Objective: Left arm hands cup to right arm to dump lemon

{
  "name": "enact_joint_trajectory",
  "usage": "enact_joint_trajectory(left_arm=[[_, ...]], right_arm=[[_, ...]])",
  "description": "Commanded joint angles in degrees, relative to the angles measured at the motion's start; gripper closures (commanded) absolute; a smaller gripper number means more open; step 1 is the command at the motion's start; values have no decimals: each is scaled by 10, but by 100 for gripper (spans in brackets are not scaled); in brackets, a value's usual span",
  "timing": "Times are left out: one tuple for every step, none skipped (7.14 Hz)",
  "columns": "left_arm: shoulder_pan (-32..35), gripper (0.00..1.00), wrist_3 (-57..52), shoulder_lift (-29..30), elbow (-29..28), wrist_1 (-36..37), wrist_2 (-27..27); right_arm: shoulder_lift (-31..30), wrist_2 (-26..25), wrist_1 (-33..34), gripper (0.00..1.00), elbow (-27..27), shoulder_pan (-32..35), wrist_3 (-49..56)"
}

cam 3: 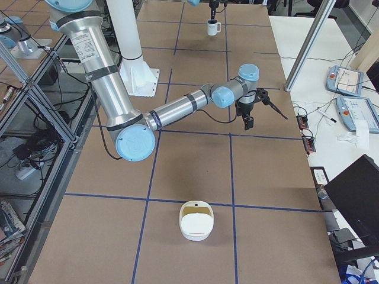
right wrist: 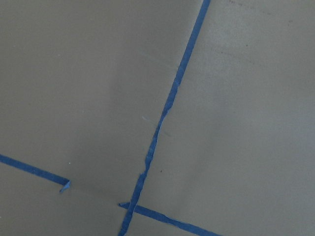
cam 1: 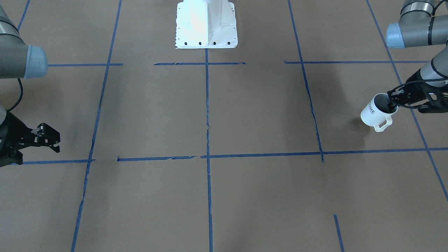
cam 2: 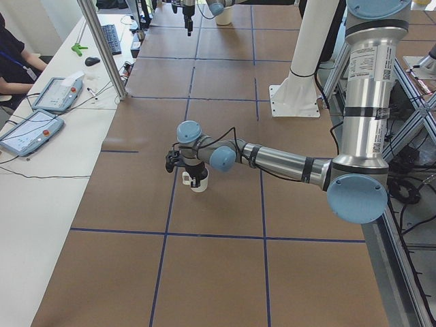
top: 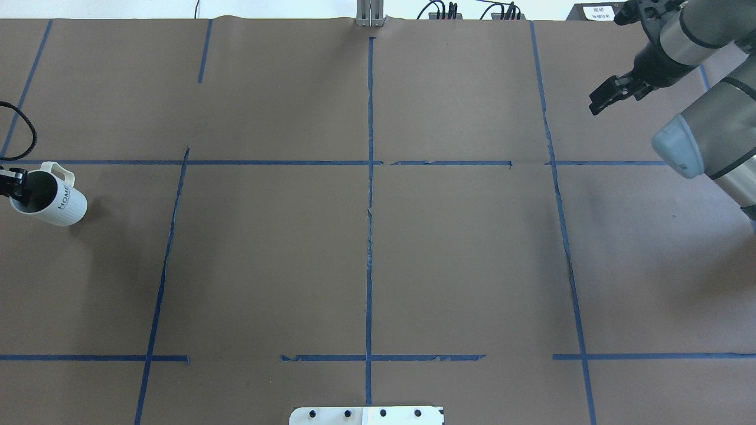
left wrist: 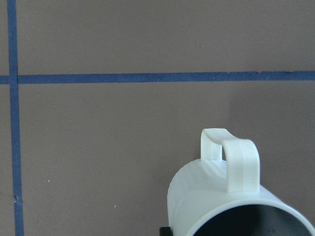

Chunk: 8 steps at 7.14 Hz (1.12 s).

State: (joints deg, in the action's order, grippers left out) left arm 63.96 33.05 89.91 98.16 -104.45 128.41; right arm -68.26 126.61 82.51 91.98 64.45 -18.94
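Observation:
The white smooth cup with black "HOME" lettering hangs tilted a little above the brown table, its shadow under it. My left gripper is shut on its rim, one finger inside the dark opening. The overhead view has the cup at the far left edge, handle pointing away from the robot. The left wrist view shows the cup from behind, handle up. The lemon is hidden. My right gripper hovers open and empty over the table's opposite end, also seen as right gripper.
A white bowl-like container sits on the table at the robot's right end. The white robot pedestal stands mid-table at the robot's edge. Blue tape lines grid the brown surface. A side table with teach pendants and a seated person border the far edge.

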Motion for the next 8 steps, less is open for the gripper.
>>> enact_joint_trajectory(left_arm=[[-14, 46, -1, 0, -15, -32, -3], [-13, 0, -1, -1, -9, -41, -2], [-12, 0, -2, 1, -4, -38, 4], [-5, 0, -24, 3, -5, -35, 4], [22, 0, -90, 3, -6, -7, 4], [58, 0, -166, 7, 3, 53, 5], [99, 0, -249, 8, 9, 109, 5], [138, 0, -316, 9, 10, 160, 5]], right_arm=[[-24, 28, -4, 0, 11, 17, 22], [-30, 28, -3, 0, 14, 20, 22], [-41, 28, -4, 0, 18, 25, 22], [-62, 28, -5, 0, 25, 36, 26], [-87, 28, -5, 0, 28, 51, 58], [-114, 28, -1, 0, 27, 76, 117], [-141, 30, 2, 0, 29, 114, 156], [-162, 68, 21, 0, 29, 157, 165]])
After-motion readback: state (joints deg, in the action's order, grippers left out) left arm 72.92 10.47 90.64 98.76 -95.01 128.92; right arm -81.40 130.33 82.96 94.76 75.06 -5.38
